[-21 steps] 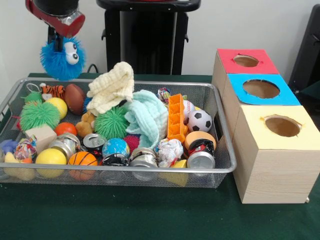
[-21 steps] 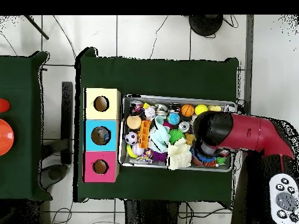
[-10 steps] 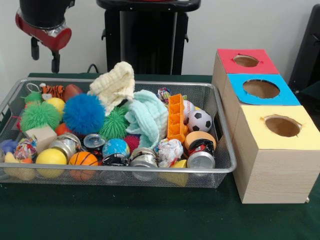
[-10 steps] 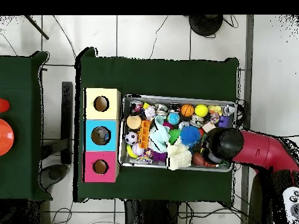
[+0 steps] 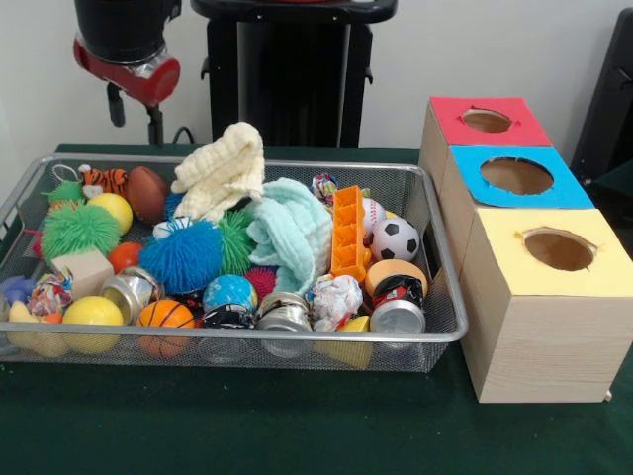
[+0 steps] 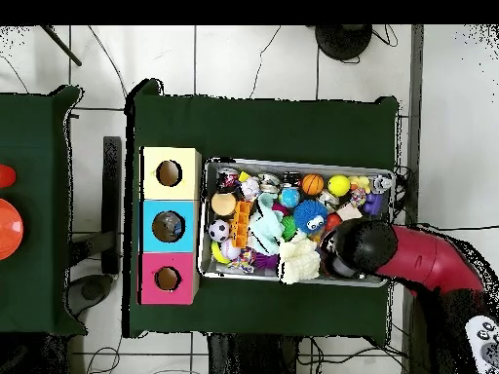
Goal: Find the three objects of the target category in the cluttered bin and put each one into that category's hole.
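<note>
My gripper [image 5: 135, 113] hangs open and empty above the far left corner of the wire bin [image 5: 247, 336]. Below it, a blue fuzzy ball with googly eyes [image 5: 183, 255] lies among the clutter, next to a green spiky ball [image 5: 77, 228] and a basketball toy [image 5: 163, 315]. Three hole boxes stand to the right of the bin: red [image 5: 487, 121], blue [image 5: 516, 175] and yellow [image 5: 559, 249]. In the overhead view the red arm [image 6: 365, 248] covers the bin's lower right corner, with the blue fuzzy ball [image 6: 310, 214] just beside it.
The bin also holds a cream cloth [image 5: 223, 170], a mint cloth [image 5: 292, 230], an orange block [image 5: 348, 233], a soccer ball [image 5: 396, 238], several cans [image 5: 398, 317] and a yellow ball [image 5: 92, 312]. A black stand [image 5: 287, 69] rises behind the bin.
The blue fuzzy ball left the gripper, dropped into the bin and rolled a little toward the front. The gripper, now empty, shifted slightly right.
</note>
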{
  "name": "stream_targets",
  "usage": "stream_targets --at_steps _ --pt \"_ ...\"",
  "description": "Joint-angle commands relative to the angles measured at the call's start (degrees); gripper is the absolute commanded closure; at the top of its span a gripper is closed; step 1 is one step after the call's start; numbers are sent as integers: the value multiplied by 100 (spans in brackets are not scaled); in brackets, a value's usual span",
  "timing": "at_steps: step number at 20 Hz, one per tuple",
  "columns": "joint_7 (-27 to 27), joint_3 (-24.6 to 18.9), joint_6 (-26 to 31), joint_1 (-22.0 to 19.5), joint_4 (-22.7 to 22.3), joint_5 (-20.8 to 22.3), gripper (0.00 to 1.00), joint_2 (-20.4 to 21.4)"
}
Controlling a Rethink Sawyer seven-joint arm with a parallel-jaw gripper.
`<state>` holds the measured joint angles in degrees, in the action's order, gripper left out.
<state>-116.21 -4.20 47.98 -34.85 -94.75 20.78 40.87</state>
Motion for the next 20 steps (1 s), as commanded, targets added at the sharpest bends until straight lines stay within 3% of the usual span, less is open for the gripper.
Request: stream_targets --at_steps 1,4,9,14,17,20 --pt "682 -890 125 -181 -588 -444 0 -14" --pt "660 -1196 -480 -409 -847 -635 0 -62" --pt "417 -1422 -1678 -655 -1269 -387 0 -183" --pt "92 -1519 -2522 -775 -1549 -158 0 -456" --pt "-93 -1361 -2768 -591 -1471 -33 0 -497" --pt "-60 -1108 -2668 -316 -1086 32 0 -771"
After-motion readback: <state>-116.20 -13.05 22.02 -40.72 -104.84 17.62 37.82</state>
